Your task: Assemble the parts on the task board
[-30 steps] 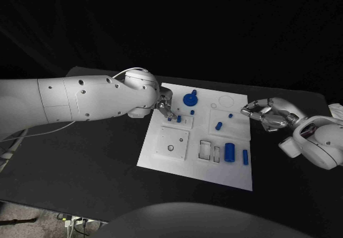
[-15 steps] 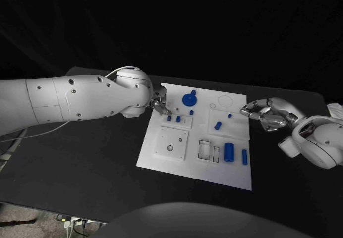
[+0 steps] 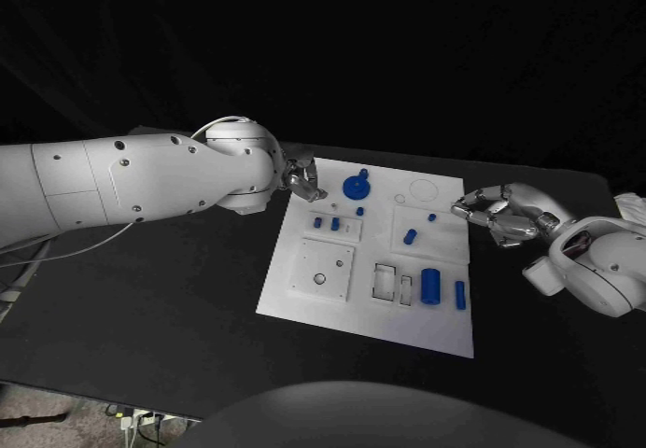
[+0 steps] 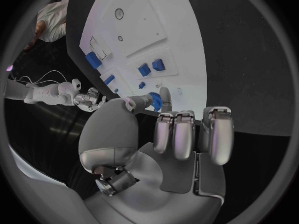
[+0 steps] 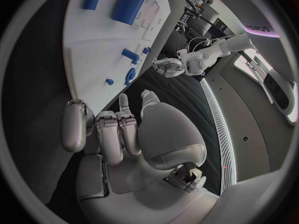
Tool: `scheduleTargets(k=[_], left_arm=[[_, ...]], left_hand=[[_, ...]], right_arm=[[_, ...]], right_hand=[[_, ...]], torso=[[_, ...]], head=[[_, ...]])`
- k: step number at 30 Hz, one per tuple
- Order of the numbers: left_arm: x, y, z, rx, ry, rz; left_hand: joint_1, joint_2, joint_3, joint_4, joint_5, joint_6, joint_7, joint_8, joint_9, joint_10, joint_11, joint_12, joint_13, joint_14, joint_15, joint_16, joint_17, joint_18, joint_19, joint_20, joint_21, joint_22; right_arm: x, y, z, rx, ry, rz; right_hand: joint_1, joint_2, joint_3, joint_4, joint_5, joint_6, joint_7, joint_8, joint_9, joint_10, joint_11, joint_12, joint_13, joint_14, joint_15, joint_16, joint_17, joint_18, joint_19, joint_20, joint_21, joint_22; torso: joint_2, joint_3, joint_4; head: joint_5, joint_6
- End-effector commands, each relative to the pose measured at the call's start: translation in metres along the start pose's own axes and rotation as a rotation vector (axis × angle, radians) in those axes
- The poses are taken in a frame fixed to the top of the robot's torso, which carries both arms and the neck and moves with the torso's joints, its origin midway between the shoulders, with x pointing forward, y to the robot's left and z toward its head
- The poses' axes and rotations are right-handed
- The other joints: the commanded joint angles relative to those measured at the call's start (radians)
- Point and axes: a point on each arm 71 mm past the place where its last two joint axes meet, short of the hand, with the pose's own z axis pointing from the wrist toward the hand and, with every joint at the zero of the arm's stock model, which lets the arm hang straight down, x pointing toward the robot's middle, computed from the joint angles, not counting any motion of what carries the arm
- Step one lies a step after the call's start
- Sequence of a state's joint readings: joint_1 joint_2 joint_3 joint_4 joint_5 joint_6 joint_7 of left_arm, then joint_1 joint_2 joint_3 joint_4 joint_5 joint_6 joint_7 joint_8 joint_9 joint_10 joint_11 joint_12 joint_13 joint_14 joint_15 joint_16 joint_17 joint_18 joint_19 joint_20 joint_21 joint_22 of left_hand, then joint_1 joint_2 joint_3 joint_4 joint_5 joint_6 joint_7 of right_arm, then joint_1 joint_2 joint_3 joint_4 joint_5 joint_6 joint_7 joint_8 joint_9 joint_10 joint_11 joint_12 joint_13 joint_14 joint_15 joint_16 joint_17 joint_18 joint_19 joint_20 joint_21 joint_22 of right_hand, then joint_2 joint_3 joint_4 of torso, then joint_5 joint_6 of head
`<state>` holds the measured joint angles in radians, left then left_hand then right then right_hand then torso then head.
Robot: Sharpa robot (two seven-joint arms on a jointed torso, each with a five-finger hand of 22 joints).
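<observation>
The white task board (image 3: 313,280) lies mid-table. Two short blue pegs (image 3: 326,224) stand side by side in its far left block. A blue round part (image 3: 357,187) sits near the far edge, a thick blue cylinder (image 3: 431,286) and a thin blue bar (image 3: 462,295) near the right. My left hand (image 3: 303,182) hovers at the board's far left corner, fingers loosely curved and holding nothing; in its wrist view this left hand (image 4: 177,139) is below the board (image 4: 162,30). My right hand (image 3: 501,215) hangs off the board's right edge, likewise holding nothing.
More small blue pieces (image 3: 412,237) stand in the board's middle block. A square plate with a hole (image 3: 326,267) and rectangular slots (image 3: 395,284) occupy the near half. Bare black table (image 3: 161,308) lies left and in front of the board.
My left hand has moved off the far left block and drawn back toward the board's far left corner, leaving two pegs standing there. The right hand has stayed put.
</observation>
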<state>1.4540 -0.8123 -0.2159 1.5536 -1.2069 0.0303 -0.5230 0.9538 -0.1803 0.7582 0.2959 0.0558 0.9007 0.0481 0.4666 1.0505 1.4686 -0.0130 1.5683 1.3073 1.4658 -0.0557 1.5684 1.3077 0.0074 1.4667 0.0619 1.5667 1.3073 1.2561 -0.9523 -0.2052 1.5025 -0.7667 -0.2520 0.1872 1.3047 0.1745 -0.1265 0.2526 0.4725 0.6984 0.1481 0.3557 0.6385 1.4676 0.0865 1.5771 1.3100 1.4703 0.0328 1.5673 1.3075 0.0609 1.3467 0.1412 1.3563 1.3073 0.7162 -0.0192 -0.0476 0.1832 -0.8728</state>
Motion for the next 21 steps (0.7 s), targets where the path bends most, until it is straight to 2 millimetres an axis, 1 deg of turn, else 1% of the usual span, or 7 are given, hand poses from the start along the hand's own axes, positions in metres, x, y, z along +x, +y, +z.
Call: scheduleTargets(k=[1,5,10,13,18,21], left_arm=[[0.0020,-0.0034,-0.0007,0.042,0.014,-0.039],[0.0048,-0.0035,-0.0013,0.031,0.032,-0.019],[0.0076,-0.0048,-0.0015,0.010,0.047,0.017],[0.0089,-0.0056,-0.0016,-0.001,0.051,0.036],[0.0082,-0.0068,-0.0018,-0.006,0.027,0.058],[0.0076,-0.0070,-0.0019,-0.011,0.014,0.066]], left_hand=[[-0.005,-0.013,0.009,-0.003,-0.005,0.007,-0.002,-0.001,-0.003,0.102,-0.006,0.002,0.263,0.105,-0.006,0.002,0.263,-0.006,0.101,-0.010,-0.002,0.261],[-0.004,-0.019,0.014,-0.005,-0.005,0.002,-0.001,-0.007,-0.007,0.102,-0.006,0.002,0.263,0.105,-0.006,0.002,0.263,-0.004,0.098,-0.011,-0.008,0.260],[0.020,-0.030,0.025,-0.014,-0.004,-0.003,0.000,-0.016,-0.012,0.102,-0.005,0.002,0.263,0.105,-0.005,0.002,0.263,-0.003,0.095,-0.011,-0.012,0.258],[0.028,-0.032,0.028,-0.016,-0.004,-0.004,0.000,-0.018,-0.012,0.102,-0.005,0.002,0.263,0.105,-0.005,0.002,0.263,-0.003,0.094,-0.011,-0.015,0.257],[0.035,-0.033,0.029,-0.018,-0.004,-0.004,0.000,-0.016,-0.011,0.102,-0.005,0.002,0.263,0.105,-0.005,0.002,0.263,-0.003,0.094,-0.011,-0.015,0.257],[0.042,-0.035,0.026,-0.017,-0.004,0.000,-0.001,-0.008,-0.003,0.102,-0.005,0.002,0.263,0.105,-0.005,0.002,0.263,-0.003,0.096,-0.011,-0.012,0.258]], right_arm=[[0.0019,0.0000,0.0003,0.000,0.019,-0.001],[0.0021,0.0000,0.0004,0.001,0.021,0.000],[0.0025,0.0002,0.0010,0.000,0.023,0.000],[0.0025,0.0002,0.0011,0.000,0.023,0.000],[0.0024,-0.0001,0.0010,0.000,0.023,0.000],[0.0023,-0.0003,0.0009,0.000,0.022,0.000]], right_hand=[[0.006,0.000,0.003,0.003,0.006,-0.005,0.002,-0.006,-0.001,0.103,-0.005,-0.006,0.261,0.100,-0.001,0.003,0.263,0.005,-0.007,0.002,-0.005,0.176],[0.006,0.000,0.003,0.003,0.006,-0.005,0.002,-0.006,-0.001,0.103,-0.005,-0.006,0.261,0.100,-0.001,0.003,0.263,0.005,-0.007,0.002,-0.005,0.176],[0.005,0.000,0.003,0.005,0.006,-0.004,0.002,-0.006,-0.001,0.103,-0.005,-0.006,0.261,0.100,-0.001,0.003,0.263,0.006,-0.007,0.003,-0.005,0.175],[0.005,0.000,0.003,0.005,0.006,-0.004,0.002,-0.006,-0.001,0.103,-0.005,-0.006,0.261,0.100,-0.001,0.003,0.263,0.006,-0.007,0.003,-0.005,0.175],[0.005,0.000,0.003,0.005,0.006,-0.004,0.002,-0.006,-0.001,0.103,-0.005,-0.006,0.261,0.100,-0.001,0.003,0.263,0.006,-0.007,0.003,-0.005,0.175],[0.005,0.000,0.003,0.005,0.006,-0.004,0.002,-0.006,-0.001,0.103,-0.005,-0.006,0.261,0.100,0.000,0.003,0.263,0.005,-0.007,0.003,-0.005,0.175]], torso=[[0.000,0.0003,-0.0006],[0.000,0.0000,-0.0003],[0.000,-0.0004,-0.0006],[0.000,-0.0006,-0.0008],[0.000,0.0000,0.0003],[0.000,-0.0001,0.0008]], head=[[0.002,0.000],[0.002,0.000],[0.002,0.000],[0.001,0.000],[0.000,0.000],[0.000,0.000]])
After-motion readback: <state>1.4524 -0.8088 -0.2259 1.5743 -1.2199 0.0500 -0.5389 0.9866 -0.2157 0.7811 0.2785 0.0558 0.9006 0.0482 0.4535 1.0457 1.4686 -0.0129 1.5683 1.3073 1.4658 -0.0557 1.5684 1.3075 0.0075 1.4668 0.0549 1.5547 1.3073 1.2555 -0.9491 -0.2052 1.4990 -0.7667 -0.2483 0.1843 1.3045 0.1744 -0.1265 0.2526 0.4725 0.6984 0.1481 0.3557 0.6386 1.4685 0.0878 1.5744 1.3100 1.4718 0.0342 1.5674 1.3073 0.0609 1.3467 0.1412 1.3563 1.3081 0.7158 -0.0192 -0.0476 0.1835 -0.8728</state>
